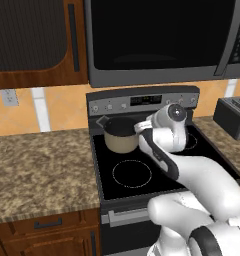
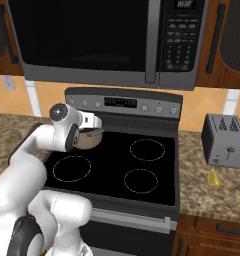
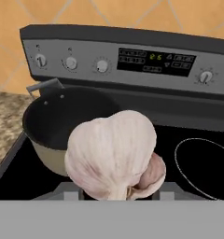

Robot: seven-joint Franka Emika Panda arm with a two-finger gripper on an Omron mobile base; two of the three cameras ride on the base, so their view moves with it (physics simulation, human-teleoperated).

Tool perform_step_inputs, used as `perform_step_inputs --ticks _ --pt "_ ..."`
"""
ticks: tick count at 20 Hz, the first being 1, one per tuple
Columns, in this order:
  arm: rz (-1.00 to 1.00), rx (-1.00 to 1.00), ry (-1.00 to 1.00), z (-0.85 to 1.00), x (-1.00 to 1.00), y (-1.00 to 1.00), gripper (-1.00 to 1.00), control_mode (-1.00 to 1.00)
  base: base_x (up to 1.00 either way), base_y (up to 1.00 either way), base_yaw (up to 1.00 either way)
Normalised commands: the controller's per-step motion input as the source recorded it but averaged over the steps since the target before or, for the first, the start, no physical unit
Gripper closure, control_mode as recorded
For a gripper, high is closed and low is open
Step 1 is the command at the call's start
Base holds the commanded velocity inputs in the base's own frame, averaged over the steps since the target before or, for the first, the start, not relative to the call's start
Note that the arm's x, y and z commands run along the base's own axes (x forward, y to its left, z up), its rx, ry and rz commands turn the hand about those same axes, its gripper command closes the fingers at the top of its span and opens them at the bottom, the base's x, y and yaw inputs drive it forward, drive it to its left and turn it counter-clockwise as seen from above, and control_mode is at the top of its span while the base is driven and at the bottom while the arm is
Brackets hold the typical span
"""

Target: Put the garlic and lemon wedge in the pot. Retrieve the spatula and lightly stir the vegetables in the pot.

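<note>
The arm (image 1: pixel 202 185) rises from five o'clock in the left base view and reaches toward eleven, wrist (image 1: pixel 171 125) bent. The gripper (image 3: pixel 117 193) is clamped on the garlic (image 3: pixel 113 156).

Garlic (image 3: pixel 115 156) covers the gripper's fingertips and the near wall of the pot (image 3: pixel 48 121) in hand view. Arm hides the pot's right side from the left base. Toaster (image 1: pixel 233 116) cut off at the frame edge.
</note>
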Motion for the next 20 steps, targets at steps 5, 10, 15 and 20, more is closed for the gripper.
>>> perform_step_inputs --ticks 5,10,15,20 --pt "0.06 0.00 0.00 0.07 0.56 0.79 1.00 -1.00 0.00 0.00 0.00" --pt "0.01 -0.02 -0.02 -0.29 0.49 0.39 1.00 -1.00 0.00 0.00 0.00" --pt "0.00 0.00 0.00 -0.45 0.50 0.12 1.00 -1.00 0.00 0.00 0.00" --pt "0.00 0.00 0.00 -0.30 0.52 0.00 1.00 -1.00 0.00 0.00 0.00"
